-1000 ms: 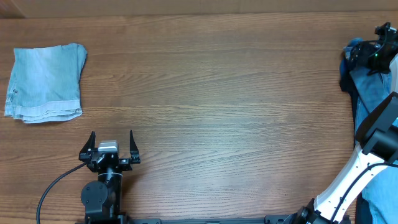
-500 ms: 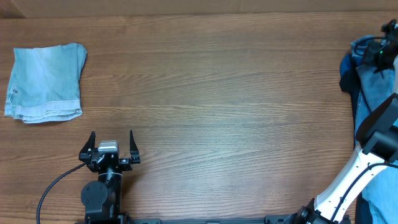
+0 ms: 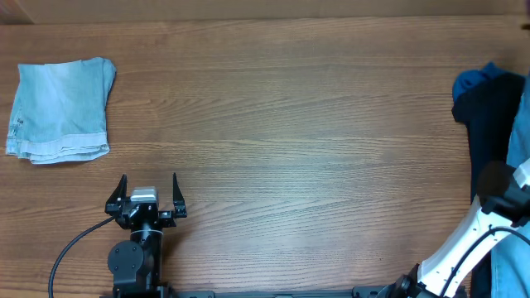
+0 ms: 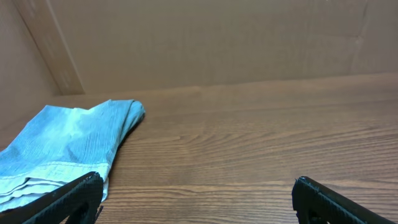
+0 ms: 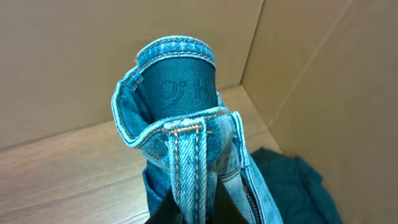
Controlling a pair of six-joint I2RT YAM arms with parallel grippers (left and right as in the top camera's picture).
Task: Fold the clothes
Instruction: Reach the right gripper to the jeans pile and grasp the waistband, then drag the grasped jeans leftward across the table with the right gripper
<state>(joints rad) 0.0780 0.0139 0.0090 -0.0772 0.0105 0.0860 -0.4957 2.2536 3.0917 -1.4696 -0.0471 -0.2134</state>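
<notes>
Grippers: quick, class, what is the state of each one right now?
Left gripper: open, holding nothing.
Right gripper: closed on the jeans.

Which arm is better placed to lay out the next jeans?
Right: the right gripper is shut on the jeans at the right edge of the table; the left gripper sits open, empty, far across.

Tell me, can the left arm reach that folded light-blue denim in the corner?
Probably yes. The left gripper is open and empty, the folded denim piece lies ahead to its left, and only bare table lies between them.
</notes>
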